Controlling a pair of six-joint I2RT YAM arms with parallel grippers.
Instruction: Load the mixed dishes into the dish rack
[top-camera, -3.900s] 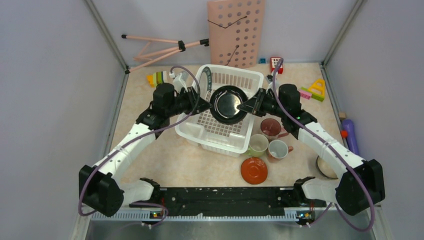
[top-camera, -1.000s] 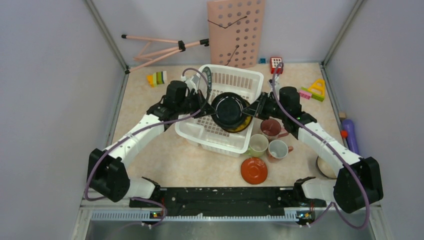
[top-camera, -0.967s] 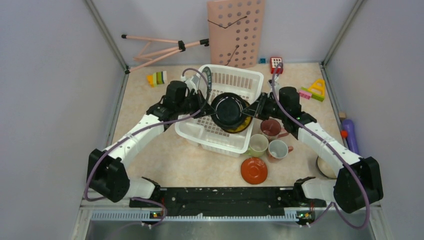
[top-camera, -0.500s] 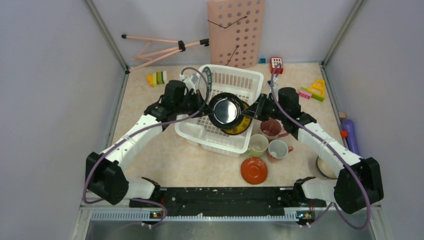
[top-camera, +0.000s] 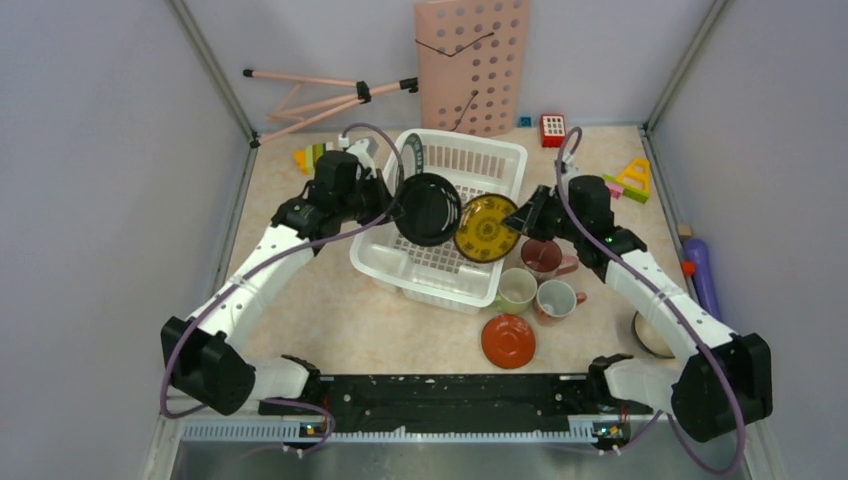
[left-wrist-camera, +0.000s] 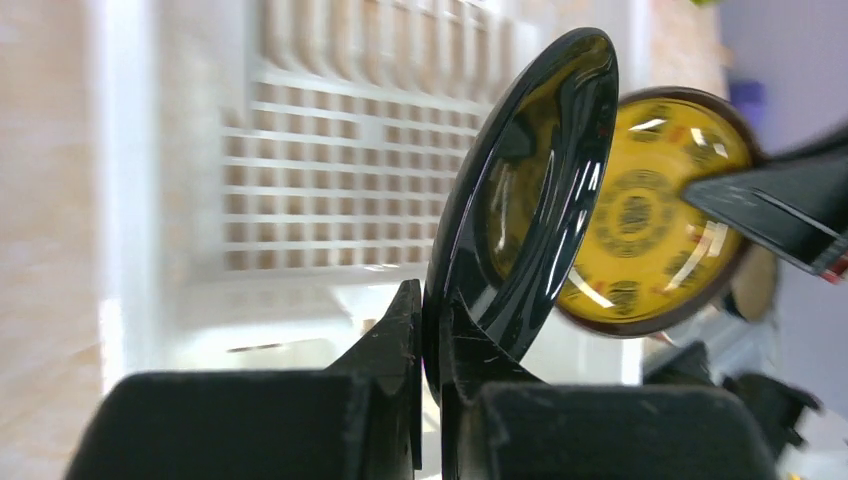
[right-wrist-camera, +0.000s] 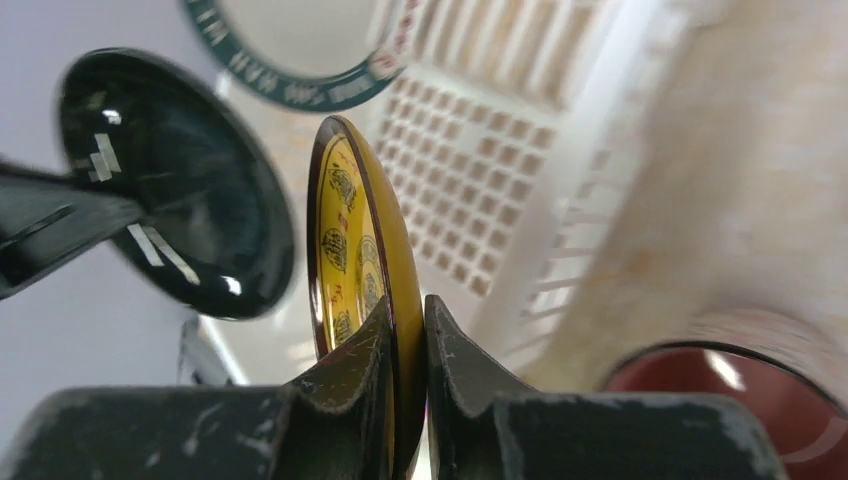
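Left jaws grip black plate (top-camera: 427, 208), right jaws yellow plate (top-camera: 487, 228), three mugs (top-camera: 516, 290), one saucer (top-camera: 507, 340)

White-shelled left arm (top-camera: 250, 285) and right arm (top-camera: 660, 295) carry bulky black joints. A purple cable (top-camera: 370, 130) loops behind the left tool (top-camera: 393, 205) and right tool (top-camera: 515, 219); their matte black wedge fingers (left-wrist-camera: 395, 345) look scuffed.

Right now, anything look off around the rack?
Nothing spilled or broken. The rack sits skewed on the table. Over it, the left gripper pinches the black plate by its rim, the right gripper the yellow plate. Their edges overlap from above; contact can't be told.
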